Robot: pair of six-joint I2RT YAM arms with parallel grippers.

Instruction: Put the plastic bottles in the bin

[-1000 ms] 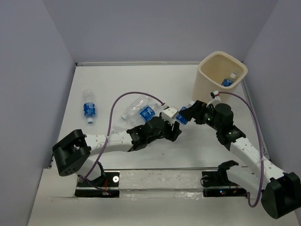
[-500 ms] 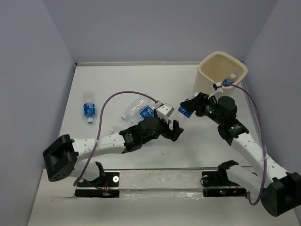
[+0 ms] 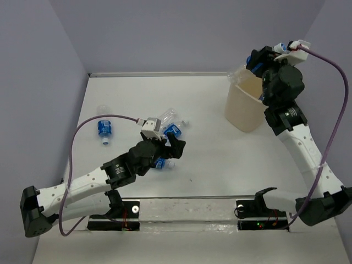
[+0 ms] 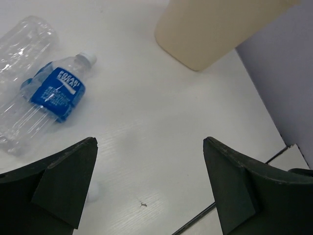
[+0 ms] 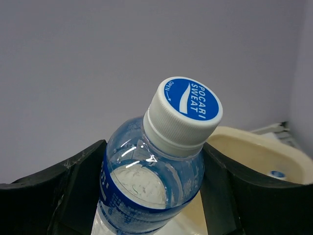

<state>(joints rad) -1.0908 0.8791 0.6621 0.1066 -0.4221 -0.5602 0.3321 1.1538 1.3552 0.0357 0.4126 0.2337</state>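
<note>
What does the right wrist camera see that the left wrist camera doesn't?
Only the right wrist view shows a small clear plastic bottle with a blue-printed white cap, gripped in the right gripper. Only the left wrist view shows a blue-labelled clear plastic bottle lying beside a crumpled clear bottle on the white table, and the left gripper open and empty. Both show the cream-beige plastic bin.

- "POCARI SWEAT", white on blue, tops the cap of the held bottle, which juts out between the right fingers.
- "OPEN" with an arrow runs along that cap's edge.
- "POCARI SWEAT" stands on the blue label of the loose bottle on the table, ahead of the left fingers.
- Small print on the held bottle's label is unreadable.
</note>
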